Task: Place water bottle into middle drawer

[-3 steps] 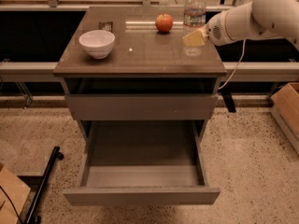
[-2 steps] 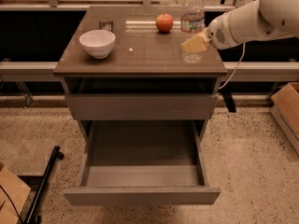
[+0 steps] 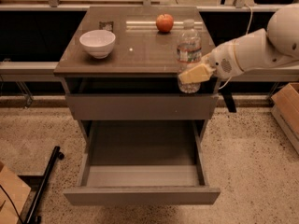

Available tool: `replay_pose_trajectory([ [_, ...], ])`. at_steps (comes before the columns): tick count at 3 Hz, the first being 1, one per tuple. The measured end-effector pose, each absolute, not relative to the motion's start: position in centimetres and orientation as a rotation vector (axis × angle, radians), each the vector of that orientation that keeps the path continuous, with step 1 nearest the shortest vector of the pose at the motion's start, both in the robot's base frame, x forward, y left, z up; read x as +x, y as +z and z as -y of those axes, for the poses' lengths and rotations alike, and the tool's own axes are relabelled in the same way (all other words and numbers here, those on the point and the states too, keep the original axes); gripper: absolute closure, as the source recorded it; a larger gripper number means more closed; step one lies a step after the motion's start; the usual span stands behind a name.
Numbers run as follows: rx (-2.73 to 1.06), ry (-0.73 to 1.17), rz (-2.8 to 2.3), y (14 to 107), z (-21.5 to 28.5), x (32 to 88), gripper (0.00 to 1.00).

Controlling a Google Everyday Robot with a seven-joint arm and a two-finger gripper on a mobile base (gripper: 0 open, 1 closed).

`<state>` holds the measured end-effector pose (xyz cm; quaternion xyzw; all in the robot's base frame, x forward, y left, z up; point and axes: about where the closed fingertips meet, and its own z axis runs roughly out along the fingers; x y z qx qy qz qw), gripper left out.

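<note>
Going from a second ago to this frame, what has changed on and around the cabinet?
The claw, still shut on the water bottle, has carried it from beside the apple at the back of the cabinet top toward the front. The bottle's base now hangs past the front edge, above the open middle drawer. The apple, the white bowl and the drawer stayed put.

We are finding no text, brand or number that can be read anywhere; the pale label band on the water bottle (image 3: 188,50) is showing no legible print. The gripper (image 3: 194,73) is clasping that bottle at the front right edge of the bench (image 3: 140,50).
</note>
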<state>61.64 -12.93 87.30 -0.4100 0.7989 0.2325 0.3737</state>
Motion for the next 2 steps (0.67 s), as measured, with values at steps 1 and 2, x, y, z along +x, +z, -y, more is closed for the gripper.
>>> replay_pose_trajectory([
  [1,-1.061,0.609,-2.049,86.63,12.95,61.01,1.00],
  [2,-1.139,0.539,-2.040,85.68,12.12,60.80,1.00],
])
